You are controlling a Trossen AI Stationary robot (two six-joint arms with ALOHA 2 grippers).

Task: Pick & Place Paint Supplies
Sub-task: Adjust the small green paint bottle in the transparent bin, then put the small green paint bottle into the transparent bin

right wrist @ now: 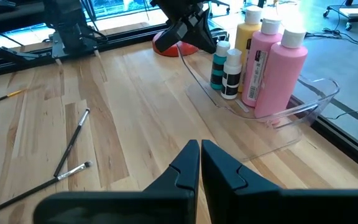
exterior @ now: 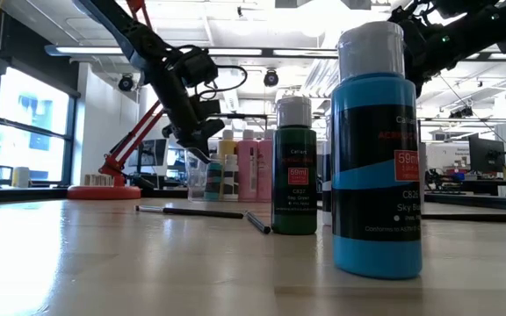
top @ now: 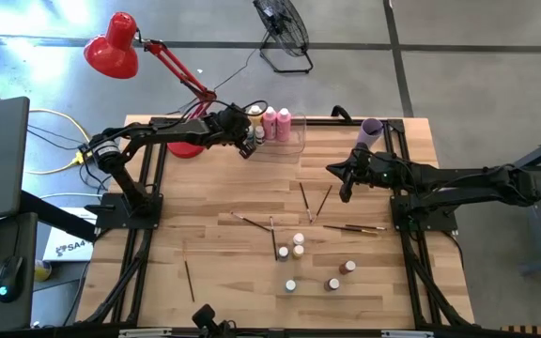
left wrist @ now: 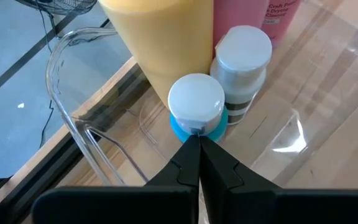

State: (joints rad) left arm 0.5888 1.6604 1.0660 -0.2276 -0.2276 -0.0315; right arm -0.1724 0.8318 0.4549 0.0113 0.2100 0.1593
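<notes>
Left gripper [left wrist: 199, 142] fingers pressed together, empty, tips just above a tiny blue bottle [left wrist: 196, 106] inside the clear bin [left wrist: 73, 124]; its label is hidden. Right gripper [right wrist: 200, 151] likewise closed, empty, well clear of bin

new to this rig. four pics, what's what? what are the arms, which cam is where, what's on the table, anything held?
Two dark robot arms work at a wooden table. One camera looks down from overhead, one sits at tabletop height, and one rides on each wrist. The left gripper hangs shut and empty over a small blue bottle in the clear bin, beside two pink bottles and a yellow one. The right gripper waits shut, holding nothing. Loose paintbrushes and small white-capped bottles lie mid-table, with a lilac cup at the far edge.
</notes>
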